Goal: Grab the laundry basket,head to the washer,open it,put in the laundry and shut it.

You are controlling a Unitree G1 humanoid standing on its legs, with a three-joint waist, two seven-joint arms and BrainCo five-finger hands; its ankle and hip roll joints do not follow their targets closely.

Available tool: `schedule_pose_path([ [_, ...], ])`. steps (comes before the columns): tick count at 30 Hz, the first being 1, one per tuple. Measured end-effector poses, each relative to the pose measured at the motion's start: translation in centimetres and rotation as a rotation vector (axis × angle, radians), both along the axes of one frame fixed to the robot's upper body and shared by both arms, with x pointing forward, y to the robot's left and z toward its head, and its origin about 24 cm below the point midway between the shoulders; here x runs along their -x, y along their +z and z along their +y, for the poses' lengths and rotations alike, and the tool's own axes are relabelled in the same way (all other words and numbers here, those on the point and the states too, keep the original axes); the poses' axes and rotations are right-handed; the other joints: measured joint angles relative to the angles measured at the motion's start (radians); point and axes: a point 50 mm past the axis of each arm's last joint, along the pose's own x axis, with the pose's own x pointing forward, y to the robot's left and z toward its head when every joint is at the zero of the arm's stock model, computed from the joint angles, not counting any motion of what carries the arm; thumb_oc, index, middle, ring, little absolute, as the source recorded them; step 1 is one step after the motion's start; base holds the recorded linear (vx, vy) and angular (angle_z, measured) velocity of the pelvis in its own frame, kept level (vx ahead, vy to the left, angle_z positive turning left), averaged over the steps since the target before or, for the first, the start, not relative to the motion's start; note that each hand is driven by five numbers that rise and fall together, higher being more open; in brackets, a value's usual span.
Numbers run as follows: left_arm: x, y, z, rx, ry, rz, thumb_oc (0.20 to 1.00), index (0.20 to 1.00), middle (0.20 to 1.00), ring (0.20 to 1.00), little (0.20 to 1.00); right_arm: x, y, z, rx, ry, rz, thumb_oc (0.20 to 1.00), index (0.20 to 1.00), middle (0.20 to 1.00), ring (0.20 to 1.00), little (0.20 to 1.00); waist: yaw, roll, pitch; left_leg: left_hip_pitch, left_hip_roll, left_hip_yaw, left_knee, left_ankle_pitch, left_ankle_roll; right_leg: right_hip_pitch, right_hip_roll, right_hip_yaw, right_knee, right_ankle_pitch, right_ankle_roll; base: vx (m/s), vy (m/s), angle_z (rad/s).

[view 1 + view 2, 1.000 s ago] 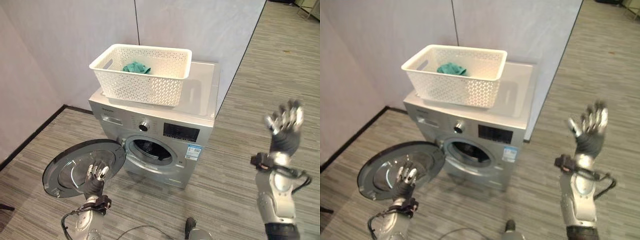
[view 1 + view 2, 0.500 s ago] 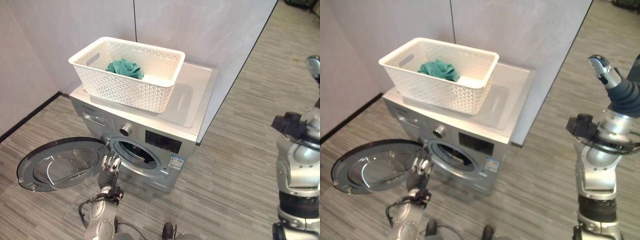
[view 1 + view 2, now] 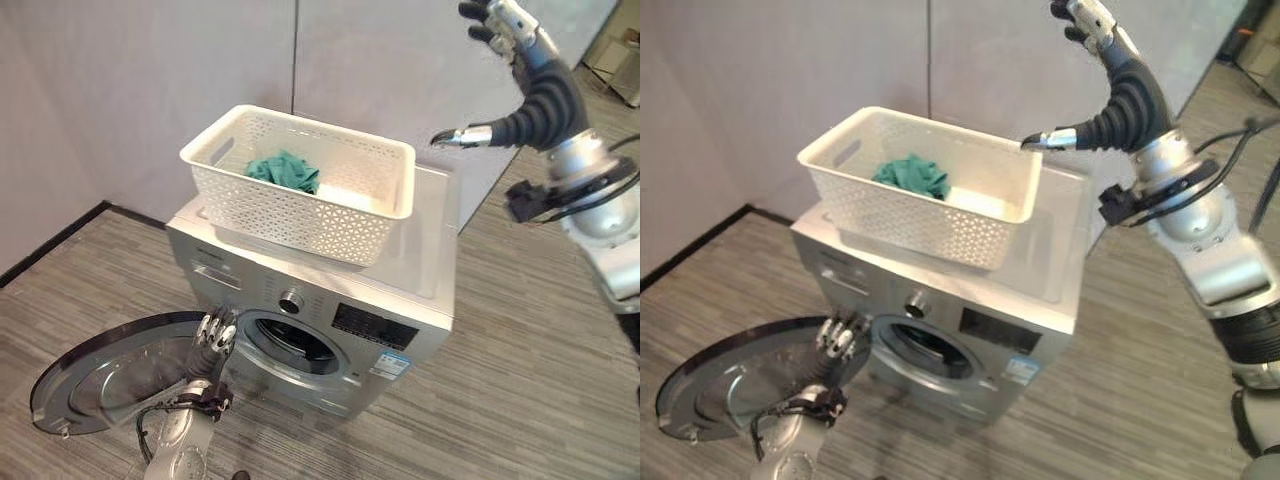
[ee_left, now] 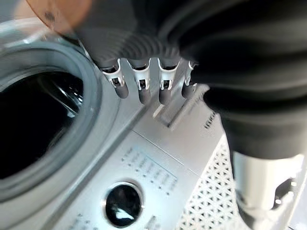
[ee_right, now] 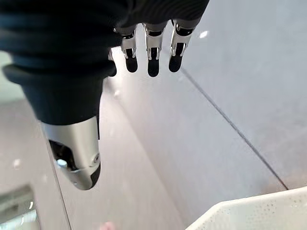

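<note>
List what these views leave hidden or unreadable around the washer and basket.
- Washer drum interior: dark past the door opening in both eye views, contents unreadable.
- White basket floor: its own near wall and the teal cloth cover part of it.
- Control panel print: too small.
- Open door hinge side: left hand stands in front.
- Right hand: fingertips cut by the top edge.

Head eyes look down on washer (image 3: pixel 330 300); wrist cameras sit close.

Silver washer (image 3: pixel 330 300) on striped grey floor (image 3: pixel 520 390), white laundry basket (image 3: pixel 300 190) on its top
</note>
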Motion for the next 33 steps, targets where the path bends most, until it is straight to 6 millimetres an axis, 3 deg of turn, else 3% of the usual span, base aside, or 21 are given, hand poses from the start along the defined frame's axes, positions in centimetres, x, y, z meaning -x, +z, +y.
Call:
schedule_pose_path([
  [2, 0.3, 0.1, -0.5, 0.012, -0.033, -0.007, 1.0, 1.0, 1.0, 1.0, 1.0, -0.7, 2.0, 0.3, 0.192, -0.062, 0.042, 1.0, 1.0, 1.0, 1.0, 1.0, -0.008, 0.011, 0.006, -0.013, 0.004, 0.0, 0.0, -0.001, 0.002, -0.01, 0.003, -0.004, 0.0, 0.0, 0.002, -0.03, 0.008, 0.05],
  [7, 0.7, 0.7, -0.3, 0.005, -0.093, -0.04, 1.0, 1.0, 1.0, 1.0, 1.0, -1.6, 7.5, 0.9, 0.366, -0.175, 0.09, 1.0, 1.0, 1.0, 1.0, 1.0, -0.027, -0.001, 0.008, -0.124, 0.032, -0.001, 0.0, 0.01, -0.005, -0.122, 0.031, -0.006, 0.0, 0.029, -0.005, -0.1, -0.008, 0.0],
  [9, 1.1, 0.9, 0.2, -0.019, -0.113, -0.041, 1.0, 1.0, 1.0, 1.0, 1.0, -1.8, 8.3, 1.3, 0.428, -0.197, 0.123, 1.0, 1.0, 1.0, 1.0, 1.0, -0.026, -0.017, 0.018, -0.166, 0.035, -0.002, 0.0, 0.035, -0.01, -0.162, 0.035, -0.007, 0.0, 0.042, -0.009, -0.12, -0.005, 0.02],
  [14, 2.1, 0.6, 1.6, -0.064, -0.115, -0.003, 1.0, 1.0, 1.0, 1.0, 1.0, -3.0, 6.9, 3.1, 0.456, -0.123, 0.184, 1.0, 1.0, 1.0, 1.0, 1.0, -0.017, -0.053, 0.053, -0.229, 0.046, -0.005, 0.0, 0.042, -0.015, -0.222, 0.046, -0.017, -0.005, 0.057, -0.012, -0.06, 0.015, 0.06],
  [16, 1.8, 0.7, 1.3, -0.043, -0.119, -0.01, 1.0, 1.0, 1.0, 1.0, 1.0, -3.8, 5.9, 4.1, 0.469, -0.094, 0.215, 1.0, 1.0, 1.0, 1.0, 1.0, -0.01, -0.047, 0.064, -0.271, 0.046, -0.006, 0.0, 0.041, -0.015, -0.249, 0.048, -0.036, -0.008, 0.061, -0.012, -0.06, 0.015, 0.24],
  [19, 1.5, 0.8, 0.7, -0.034, -0.133, -0.027, 1.0, 1.0, 1.0, 1.0, 1.0, -4.7, 4.5, 5.6, 0.487, -0.053, 0.253, 1.0, 1.0, 1.0, 1.0, 1.0, 0.033, -0.035, 0.101, -0.321, 0.041, -0.04, 0.0, 0.046, -0.014, -0.281, 0.046, -0.064, -0.007, 0.071, -0.011, -0.04, 0.013, 0.25],
  [27, 1.2, 1.1, 1.0, -0.037, -0.109, -0.041, 1.0, 1.0, 1.0, 1.0, 1.0, -4.8, 3.5, 6.0, 0.498, -0.046, 0.288, 1.0, 1.0, 1.0, 1.0, 1.0, 0.062, -0.052, 0.117, -0.351, 0.038, -0.057, 0.001, 0.05, -0.016, -0.299, 0.046, -0.085, 0.0, 0.065, -0.011, 0.0, -0.002, 0.09],
  [30, 0.8, 1.4, 1.1, -0.034, -0.099, -0.057, 1.0, 1.0, 1.0, 1.0, 1.0, -4.9, 3.3, 6.2, 0.498, -0.044, 0.293, 1.0, 1.0, 1.0, 1.0, 1.0, 0.069, -0.059, 0.127, -0.355, 0.037, -0.064, 0.0, 0.078, -0.024, -0.296, 0.046, -0.093, -0.001, 0.06, -0.009, 0.01, -0.01, 0.06],
  [33, 0.7, 1.5, 1.1, -0.028, -0.092, -0.057, 1.0, 1.0, 1.0, 1.0, 1.0, -5.0, 3.5, 5.9, 0.495, -0.058, 0.29, 1.0, 1.0, 1.0, 1.0, 1.0, 0.066, -0.059, 0.127, -0.368, 0.038, -0.103, 0.001, 0.082, -0.029, -0.296, 0.052, -0.115, 0.0, 0.055, -0.009, 0.03, -0.015, 0.19],
])
